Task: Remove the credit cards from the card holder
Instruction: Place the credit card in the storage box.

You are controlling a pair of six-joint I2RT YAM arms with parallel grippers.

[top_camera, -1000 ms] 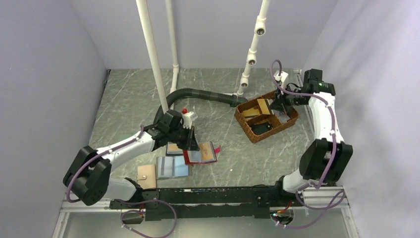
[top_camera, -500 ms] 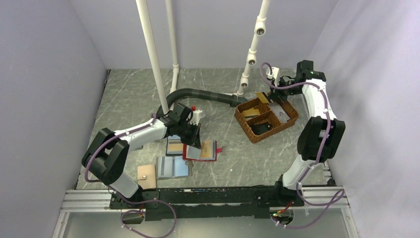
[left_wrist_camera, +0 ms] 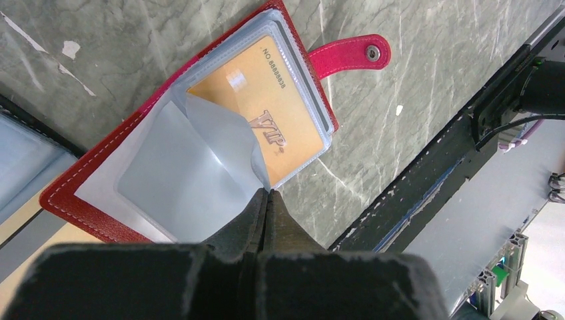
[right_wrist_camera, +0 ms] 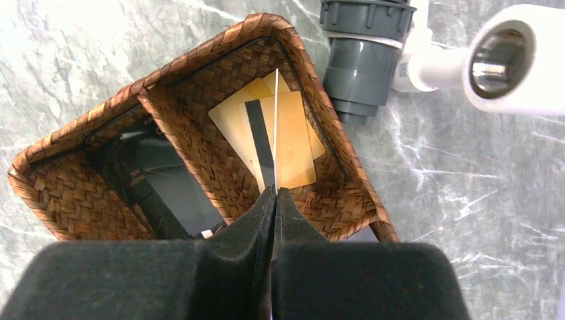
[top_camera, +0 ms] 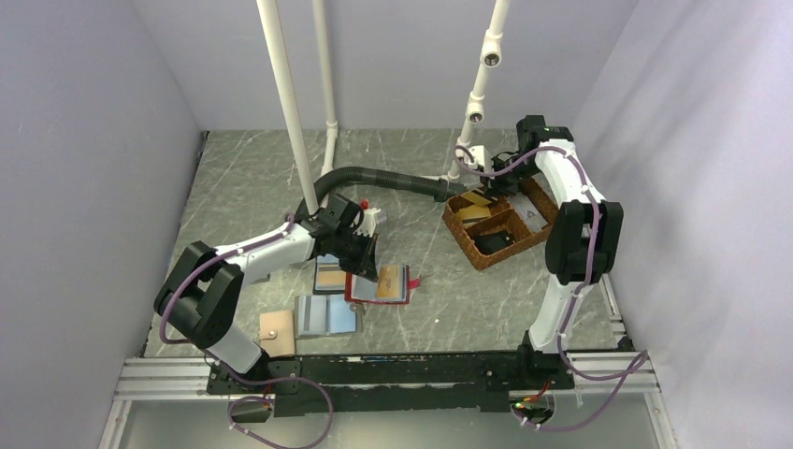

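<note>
The red card holder (top_camera: 385,285) lies open on the table in front of the left arm. In the left wrist view the card holder (left_wrist_camera: 86,212) shows clear sleeves, a red tab (left_wrist_camera: 346,55) and a tan-orange VIP credit card (left_wrist_camera: 280,100) inside a sleeve. My left gripper (left_wrist_camera: 268,193) (top_camera: 367,266) is shut on the lifted corner of a clear sleeve. My right gripper (right_wrist_camera: 274,192) (top_camera: 486,182) is shut on a credit card (right_wrist_camera: 275,133) seen edge-on, above the wicker basket (right_wrist_camera: 200,57). Other tan cards (right_wrist_camera: 296,150) lie in the basket compartment beneath.
The wicker basket (top_camera: 496,254) stands at the back right, with dark items (right_wrist_camera: 160,183) in its other compartment. A dark-framed blue wallet (top_camera: 329,278), a pale blue bifold (top_camera: 327,315) and a tan piece (top_camera: 278,329) lie at the left. A black hose (top_camera: 383,178), white pipes (top_camera: 290,103) and a grey fitting (right_wrist_camera: 363,60) stand behind.
My right arm has swung left with the card, from the basket's right side to over its back-left compartment. My left gripper shifted slightly right onto the card holder, then held still.
</note>
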